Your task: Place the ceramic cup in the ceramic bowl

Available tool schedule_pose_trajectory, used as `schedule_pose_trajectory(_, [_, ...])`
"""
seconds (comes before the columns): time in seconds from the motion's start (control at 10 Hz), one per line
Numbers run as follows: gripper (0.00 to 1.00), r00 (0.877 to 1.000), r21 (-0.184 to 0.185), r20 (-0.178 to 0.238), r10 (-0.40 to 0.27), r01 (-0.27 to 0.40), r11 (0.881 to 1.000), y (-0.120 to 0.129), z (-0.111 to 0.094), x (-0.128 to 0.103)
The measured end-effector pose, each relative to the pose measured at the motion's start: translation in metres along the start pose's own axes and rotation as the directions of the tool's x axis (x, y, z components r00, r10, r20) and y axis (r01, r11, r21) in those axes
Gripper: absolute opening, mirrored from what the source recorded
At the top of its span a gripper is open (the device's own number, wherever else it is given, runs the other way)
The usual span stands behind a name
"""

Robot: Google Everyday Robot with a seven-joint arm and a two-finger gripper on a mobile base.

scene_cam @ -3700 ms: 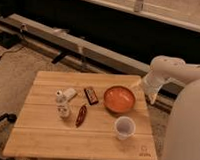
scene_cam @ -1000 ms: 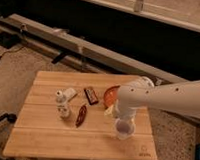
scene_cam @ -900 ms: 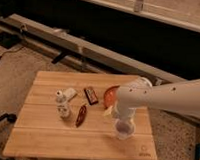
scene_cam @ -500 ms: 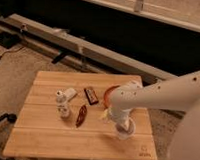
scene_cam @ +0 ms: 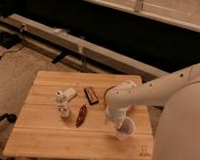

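Where the wooden bench (scene_cam: 45, 142) comes nearest, a small printed mark (scene_cam: 145, 153) sits at its near right corner.

Item, near right: the robot's pale body (scene_cam: 184, 130), filling that side from the bottom edge upward and overlapping the bench's right end.

Item: cup (scene_cam: 127, 130), small, round, pale, upright on the bench near its front right, just behind the mark.

Item: pincer (scene_cam: 118, 124), down at the cup's left rim. Whether it is released, clenched or grasping the cup cannot be told.

Item: arm (scene_cam: 143, 94), pale, reaching from the body leftward over the bench and bending down at a thick wrist above the cup.

Item: red pod-shaped thing (scene_cam: 82, 115), lying lengthwise left of the cup, apart from it.

Item: white bottle (scene_cam: 65, 111), small, upright, just left of the pod.

Item: second white bottle (scene_cam: 69, 94), on its side, just behind the first.

Item: dark bar (scene_cam: 91, 95), flat, right of the lying bottle.

Item: bowl (scene_cam: 109, 90), orange-red, behind the cup and mostly hidden by the arm. Only a sliver of rim shows at the wrist's left.

Beyond the bench: speckled floor (scene_cam: 24, 66), then a long grey rail (scene_cam: 70, 40) running across, with a dark wall (scene_cam: 121, 25) behind.
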Motion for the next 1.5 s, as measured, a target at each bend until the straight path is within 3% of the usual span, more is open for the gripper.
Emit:
schedule_pose_trajectory(0.3, [0.02,1.0,-0.036,0.003,0.002,-0.002,0.999,-0.001,-0.021,-0.007])
schedule_pose_trajectory(0.7, [0.0,0.998,-0.048,0.062,-0.008,0.011,0.999,-0.009,-0.066,-0.017])
schedule_pose_trajectory(0.9, [0.0,0.994,-0.052,0.106,-0.009,0.015,0.999,-0.017,-0.088,-0.036])
schedule_pose_trajectory(1.1, [0.0,0.98,-0.018,0.195,-0.036,0.04,0.999,-0.018,-0.1,-0.062])
schedule_pose_trajectory(1.5, [0.0,0.958,0.038,0.277,-0.081,0.073,0.997,-0.005,-0.103,-0.093])
